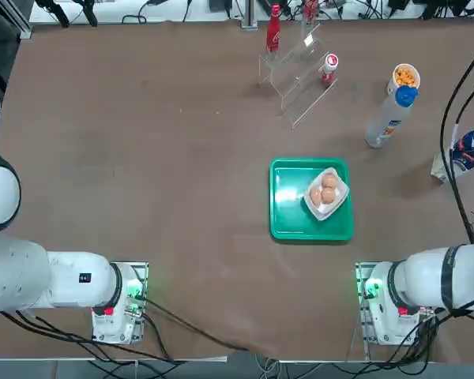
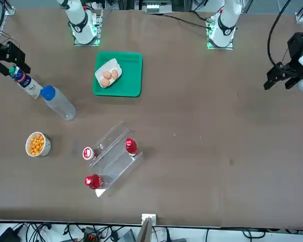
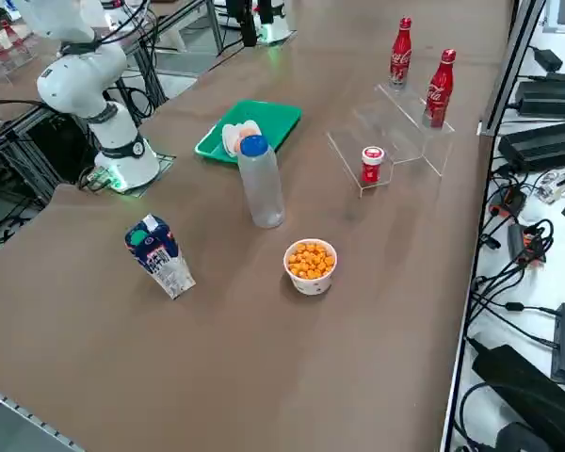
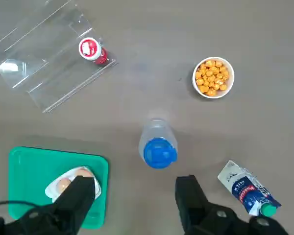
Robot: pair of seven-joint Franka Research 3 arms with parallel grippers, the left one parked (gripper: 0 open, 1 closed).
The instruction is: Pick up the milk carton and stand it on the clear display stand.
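Right gripper [image 4: 134, 196] hangs high above the table with fingers spread wide, nothing between them. Landmark: tall bottle with blue cap [image 3: 261, 182], standing upright. Milk carton [image 3: 159, 256] stands upright on the bare table near the bottle, on the side toward the table's right edge, well apart from the gripper. Cup of orange snacks [image 3: 311, 266] just beside the bottle. Clear display stand [image 3: 386, 137] lies beyond the bottle, with two slim red bottles [image 3: 400, 50] and a small red-capped bottle [image 3: 372, 164] on it. Green tray [image 3: 273, 121] with eggs [image 1: 326, 192] sits near the bottle toward the arm bases
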